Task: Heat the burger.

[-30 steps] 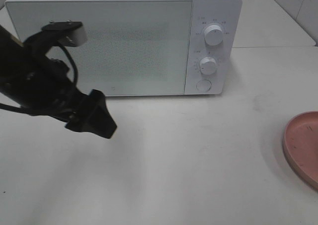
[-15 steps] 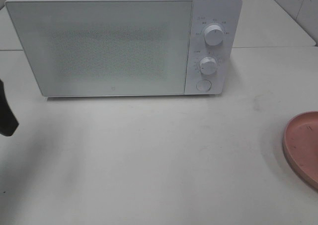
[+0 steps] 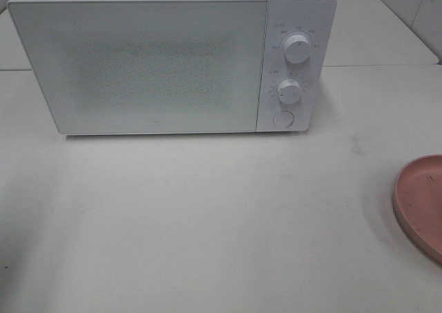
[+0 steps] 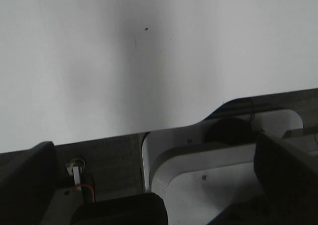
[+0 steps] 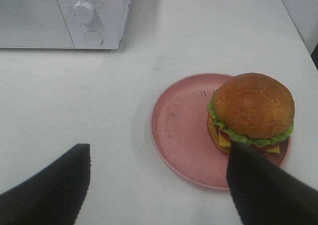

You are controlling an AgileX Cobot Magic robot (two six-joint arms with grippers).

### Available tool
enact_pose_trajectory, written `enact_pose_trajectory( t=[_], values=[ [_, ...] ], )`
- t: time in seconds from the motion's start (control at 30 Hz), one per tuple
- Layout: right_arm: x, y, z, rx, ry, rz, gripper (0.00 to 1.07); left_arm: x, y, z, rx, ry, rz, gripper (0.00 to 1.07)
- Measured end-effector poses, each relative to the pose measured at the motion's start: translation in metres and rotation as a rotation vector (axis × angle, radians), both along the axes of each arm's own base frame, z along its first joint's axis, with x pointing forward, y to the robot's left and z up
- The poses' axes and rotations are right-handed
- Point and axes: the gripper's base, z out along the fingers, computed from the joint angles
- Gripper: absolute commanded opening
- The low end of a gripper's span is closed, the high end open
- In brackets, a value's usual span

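While the microwave (image 3: 173,57) stands shut at the back of the table (image 3: 207,223), with its door flush and its two knobs (image 3: 297,49) and round button in plain view, you are at the end of the job: the burger (image 5: 251,113) has been heated and taken back out. It sits on the pink plate (image 5: 184,130), toward the plate's far side from the microwave, and the plate lies at the right edge of the table, well apart from the microwave. Your right claw (image 5: 159,185) hangs above the table just short of the plate with its fingers spread wide and nothing between them. Your left claw (image 4: 164,180) is out of the overhead view; its wrist camera shows it wide open and empty over bare tabletop. By my reading, nothing is left to do, so keep the door shut and both arms still. The burger looks tall and stacked: a glossy brown domed bun over frilly green lettuce, yellow cheese and a dark layer beneath. Leave it be, since a squeeze on the dome alone could slide the layers apart.
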Motion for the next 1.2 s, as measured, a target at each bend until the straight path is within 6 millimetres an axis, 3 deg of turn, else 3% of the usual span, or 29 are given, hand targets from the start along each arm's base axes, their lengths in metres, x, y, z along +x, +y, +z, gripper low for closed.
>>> enact_pose_trajectory(
  t=[0.17, 0.53, 1.2],
  values=[
    [0.0, 0.0, 0.0, 0.0, 0.0, 0.0, 0.71, -0.019, 0.001, 0.0, 0.006, -0.132, 0.013, 1.0],
    [0.0, 0.0, 0.0, 0.0, 0.0, 0.0, 0.71, -0.077, 0.0, 0.024, 0.005, -0.487, 0.027, 1.0],
    [0.0, 0.0, 0.0, 0.0, 0.0, 0.0, 0.71, -0.14, -0.002, 0.036, 0.032, -0.904, 0.094, 1.0]
  ],
)
